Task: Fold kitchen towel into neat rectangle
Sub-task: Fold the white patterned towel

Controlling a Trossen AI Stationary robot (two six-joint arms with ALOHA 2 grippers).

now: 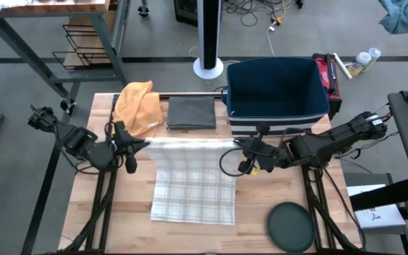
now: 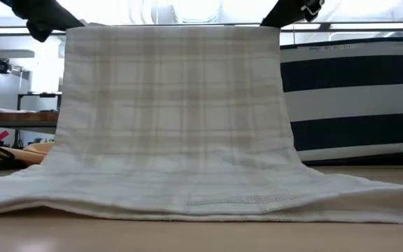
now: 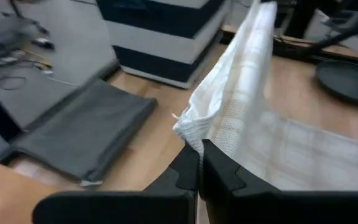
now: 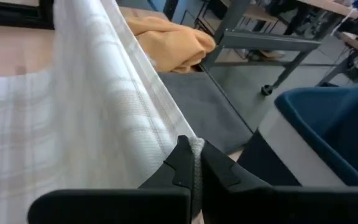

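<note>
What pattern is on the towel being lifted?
The towel is white with a faint beige plaid check, clearest in the low view.

pincer (image 4: 194, 163) clamping plaid towel (image 4: 73, 118) corner

A wooden table (image 1: 119, 212) carried several items. A folded dark grey cloth (image 1: 191, 113) lay flat near the far edge, with a crumpled orange cloth (image 1: 137, 106) just beside it toward the left corner. A navy bin (image 1: 277, 86) with navy-and-white striped walls stood at the far right corner, open-topped. A dark round disc (image 1: 290, 227) rested at the near right corner, well apart from the bin. Off the table, a white pedestal base (image 1: 208, 68) stood on the grey floor, and a wire rack (image 1: 85, 44) sat under a neighbouring bench.
</note>
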